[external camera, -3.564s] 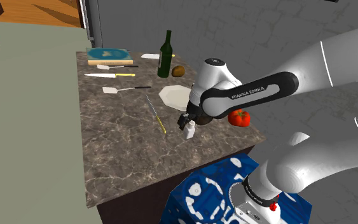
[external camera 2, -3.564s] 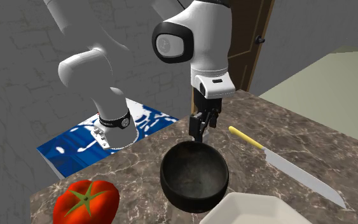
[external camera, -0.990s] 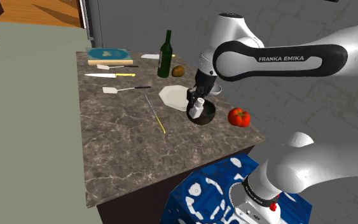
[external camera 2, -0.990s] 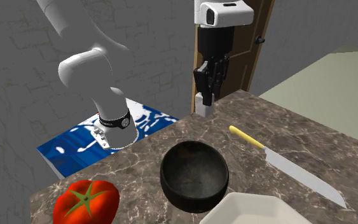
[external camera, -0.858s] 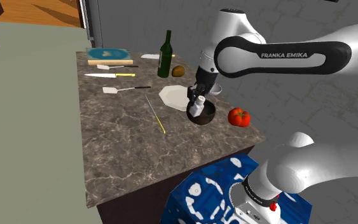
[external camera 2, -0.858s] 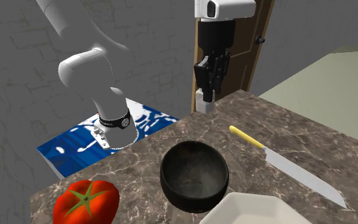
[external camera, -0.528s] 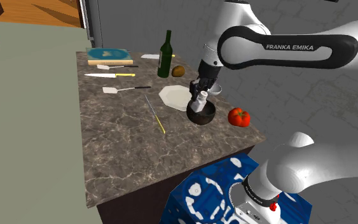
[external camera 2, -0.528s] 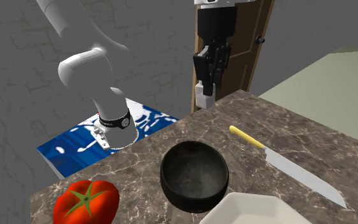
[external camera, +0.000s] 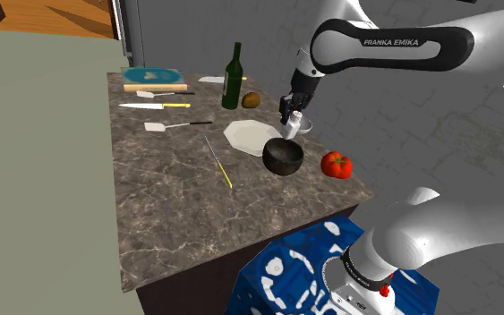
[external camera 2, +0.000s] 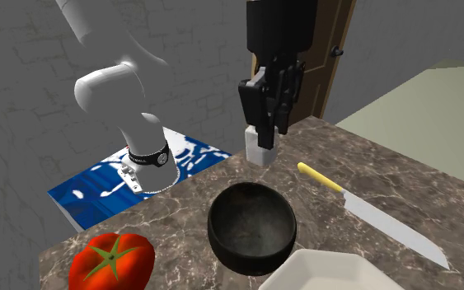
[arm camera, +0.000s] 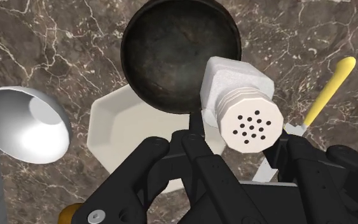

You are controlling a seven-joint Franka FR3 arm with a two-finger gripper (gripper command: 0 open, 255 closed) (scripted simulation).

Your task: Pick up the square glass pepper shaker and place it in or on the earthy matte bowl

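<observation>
The black gripper (external camera 2: 264, 122) is clamped on a white square pepper shaker (external camera 2: 260, 148) and holds it in the air above the marble table (external camera: 175, 199), clear of the surface. The fingers (arm camera: 195, 141) press the shaker's body from two sides just under its round holed cap, which faces the hand, while its base points down at the table. Seen from the wrist, the shaker overlaps the rim of the dark matte bowl (arm camera: 179, 54) rather than hanging over its middle. The bowl (external camera: 283, 159) stands near the table's edge on the shoulder view's right, with nothing in it. A white plate (external camera: 244, 136) touches the bowl on the inward side. A tomato (external camera: 337, 165) lies near the bowl, toward the table corner nearest the stand. A yellow-handled knife (external camera 2: 368, 216) lies flat beside the bowl, and a shiny metal bowl (arm camera: 22, 125) sits just beyond the plate.
</observation>
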